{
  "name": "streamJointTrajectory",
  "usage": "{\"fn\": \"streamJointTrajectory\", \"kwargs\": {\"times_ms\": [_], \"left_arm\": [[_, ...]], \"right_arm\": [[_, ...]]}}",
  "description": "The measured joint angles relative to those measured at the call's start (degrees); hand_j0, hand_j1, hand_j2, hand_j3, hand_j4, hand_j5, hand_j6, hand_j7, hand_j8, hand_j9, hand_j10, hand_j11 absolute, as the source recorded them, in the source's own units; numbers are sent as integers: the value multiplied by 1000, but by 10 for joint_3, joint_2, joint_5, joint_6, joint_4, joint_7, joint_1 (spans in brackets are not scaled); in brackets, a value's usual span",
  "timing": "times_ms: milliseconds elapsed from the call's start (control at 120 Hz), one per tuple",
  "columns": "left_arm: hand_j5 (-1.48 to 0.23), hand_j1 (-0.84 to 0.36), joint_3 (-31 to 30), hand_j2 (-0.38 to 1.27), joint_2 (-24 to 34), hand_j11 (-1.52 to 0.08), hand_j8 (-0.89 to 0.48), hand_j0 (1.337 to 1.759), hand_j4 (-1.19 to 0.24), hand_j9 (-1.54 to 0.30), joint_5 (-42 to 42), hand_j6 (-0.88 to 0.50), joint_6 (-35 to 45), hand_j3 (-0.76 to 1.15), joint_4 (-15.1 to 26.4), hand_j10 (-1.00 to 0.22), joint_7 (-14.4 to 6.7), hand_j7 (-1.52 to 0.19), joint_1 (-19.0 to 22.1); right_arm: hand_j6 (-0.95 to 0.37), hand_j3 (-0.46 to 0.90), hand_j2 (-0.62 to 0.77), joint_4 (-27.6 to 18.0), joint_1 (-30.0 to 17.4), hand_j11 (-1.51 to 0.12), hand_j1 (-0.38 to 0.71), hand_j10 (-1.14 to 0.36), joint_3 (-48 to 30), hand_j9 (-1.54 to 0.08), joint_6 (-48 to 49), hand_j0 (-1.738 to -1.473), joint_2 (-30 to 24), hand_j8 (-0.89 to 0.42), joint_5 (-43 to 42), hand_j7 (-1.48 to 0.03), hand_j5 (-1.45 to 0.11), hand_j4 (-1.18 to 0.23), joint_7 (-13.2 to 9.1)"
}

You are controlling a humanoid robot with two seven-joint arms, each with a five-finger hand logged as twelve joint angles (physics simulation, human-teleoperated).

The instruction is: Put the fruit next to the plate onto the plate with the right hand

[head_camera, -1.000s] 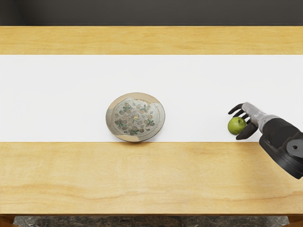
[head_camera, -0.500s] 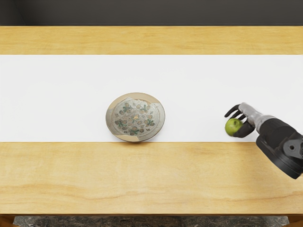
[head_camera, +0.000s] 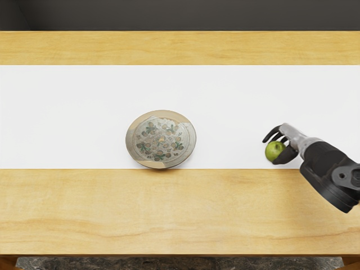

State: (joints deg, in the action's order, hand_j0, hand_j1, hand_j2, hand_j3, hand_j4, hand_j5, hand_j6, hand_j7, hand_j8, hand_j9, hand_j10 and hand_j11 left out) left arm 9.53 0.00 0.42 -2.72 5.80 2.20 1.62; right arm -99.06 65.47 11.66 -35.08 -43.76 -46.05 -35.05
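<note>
A wooden table (head_camera: 169, 208) was seen from above at a slant, with a wide white runner (head_camera: 169, 90) crossing it from side to side. A round ceramic plate (head_camera: 130, 140), patterned with green and brown flowers, sat on the runner close to its near edge, a little toward 9 o'clock from the middle of the view. Nothing lay on the plate.

A small round green fruit (head_camera: 274, 150) was well apart from the plate, out at the plate's 3 o'clock, over the near edge of the runner. The right hand (head_camera: 284, 144) was closed around it. The dark fingers (head_camera: 271, 135) curved over the fruit's top from about 12 o'clock, and the thumb pressed in from about 4 o'clock, so the fruit was clamped between them with its 9 o'clock side left showing. Whether the fruit was resting on the cloth or lifted just clear of it could not be told.

The right arm (head_camera: 332, 174), thick and dark grey, came in from the picture's edge at roughly 4 o'clock and reached toward 10 o'clock, with its bulky wrist section over the bare wood just below the runner.
</note>
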Motion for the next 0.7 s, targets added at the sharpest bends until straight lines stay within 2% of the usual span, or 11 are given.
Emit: {"fn": "streamJointTrajectory", "kwargs": {"times_ms": [200, 350, 475, 625, 700], "left_arm": [[-321, 53, 0, 50, 0, -321, -247, 1658, -247, -321, 0, -247, 0, 0, 0, -247, 0, -321, 0], [-321, 53, 0, 50, 0, -321, -247, 1658, -247, -321, 0, -247, 0, 0, 0, -247, 0, -321, 0], [-321, 53, 0, 50, 0, -321, -247, 1658, -247, -321, 0, -247, 0, 0, 0, -247, 0, -321, 0], [-321, 53, 0, 50, 0, -321, -247, 1658, -247, -321, 0, -247, 0, 0, 0, -247, 0, -321, 0], [-321, 53, 0, 50, 0, -321, -247, 1658, -247, -321, 0, -247, 0, 0, 0, -247, 0, -321, 0]], "right_arm": [[-428, 0, 140, 1, 0, -838, 286, -564, 0, -839, 1, -1652, 1, -358, 1, -829, -823, -643, 1], [-462, 0, 265, 2, 0, -941, 280, -621, 0, -938, 1, -1651, 1, -378, 0, -918, -911, -711, 1], [-443, 2, 253, 2, 4, -1006, 249, -636, -1, -1003, 3, -1652, -3, -372, 8, -962, -984, -726, 1], [-424, 2, 302, 3, 40, -1040, 272, -625, -7, -1041, 5, -1655, -25, -344, 43, -976, -1034, -716, 1], [-424, 1, 327, 4, 62, -1041, 290, -614, -24, -1042, 45, -1656, -43, -331, 66, -978, -1043, -714, 1]]}}
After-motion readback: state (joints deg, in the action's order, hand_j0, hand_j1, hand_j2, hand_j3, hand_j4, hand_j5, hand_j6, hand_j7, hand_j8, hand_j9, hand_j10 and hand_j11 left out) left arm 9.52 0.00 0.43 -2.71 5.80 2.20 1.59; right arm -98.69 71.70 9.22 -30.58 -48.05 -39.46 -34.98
